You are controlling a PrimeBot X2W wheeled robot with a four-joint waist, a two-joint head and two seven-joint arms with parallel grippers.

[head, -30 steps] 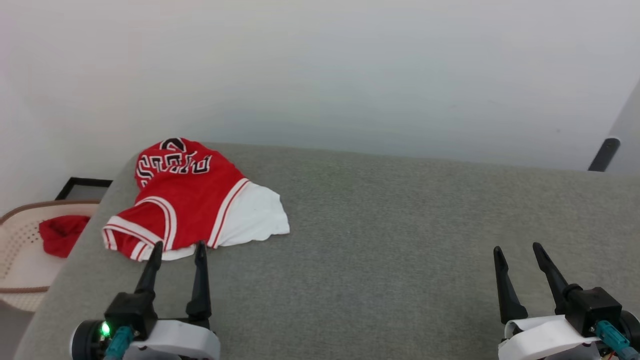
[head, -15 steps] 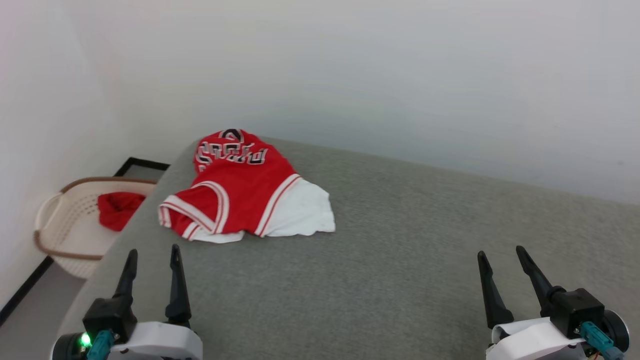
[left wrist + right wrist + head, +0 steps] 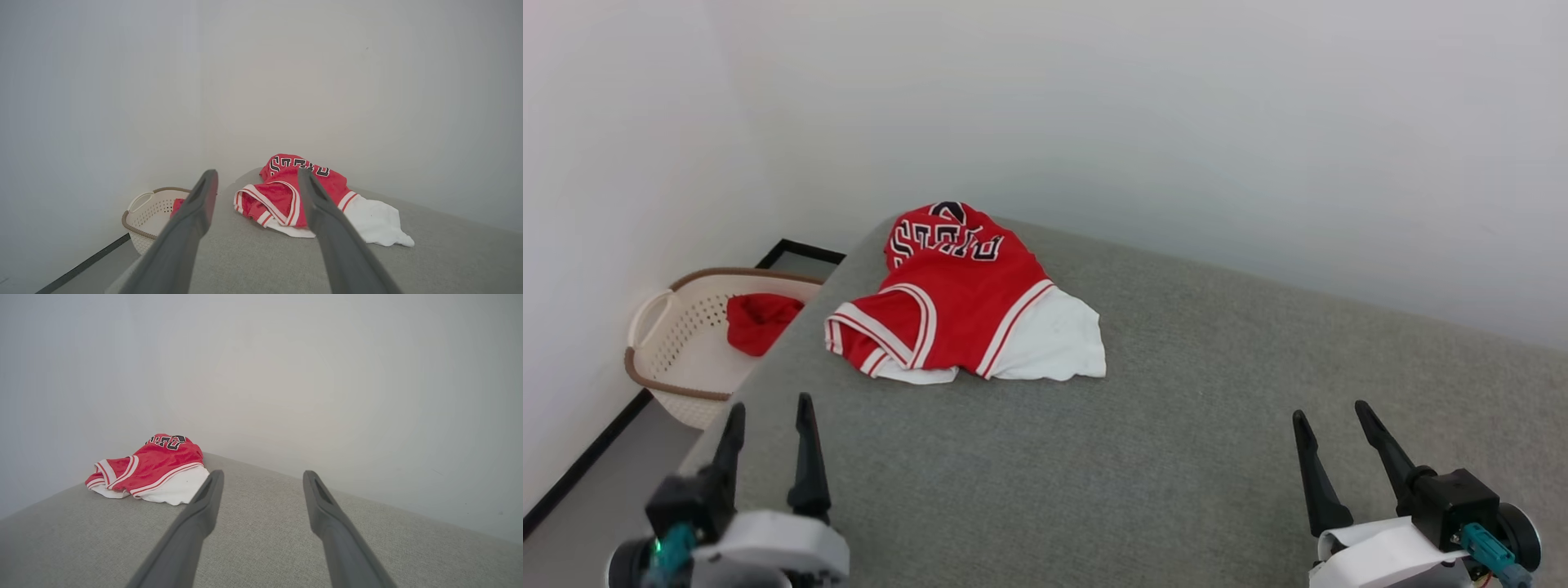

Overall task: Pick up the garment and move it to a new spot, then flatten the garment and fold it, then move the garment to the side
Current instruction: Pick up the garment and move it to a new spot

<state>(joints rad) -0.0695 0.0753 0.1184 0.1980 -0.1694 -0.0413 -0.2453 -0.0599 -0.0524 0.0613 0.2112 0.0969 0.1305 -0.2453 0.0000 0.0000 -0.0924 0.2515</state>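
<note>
Head downward, wrists low, all sharing garment (image 3: 964, 302)

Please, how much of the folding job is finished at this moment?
Nothing looks done: the large red basketball jersey with white lining lies crumpled at the far left corner of the grey padded surface. In hand: nothing; the left gripper and right gripper are open and empty, short of it. Left: pick it up, move, flatten, fold, set aside.

Plain white walls (image 3: 1094, 122) back a grey fabric-covered surface (image 3: 1176, 441), perhaps a bed; grey floor (image 3: 596, 514) lies at eight o'clock.
</note>
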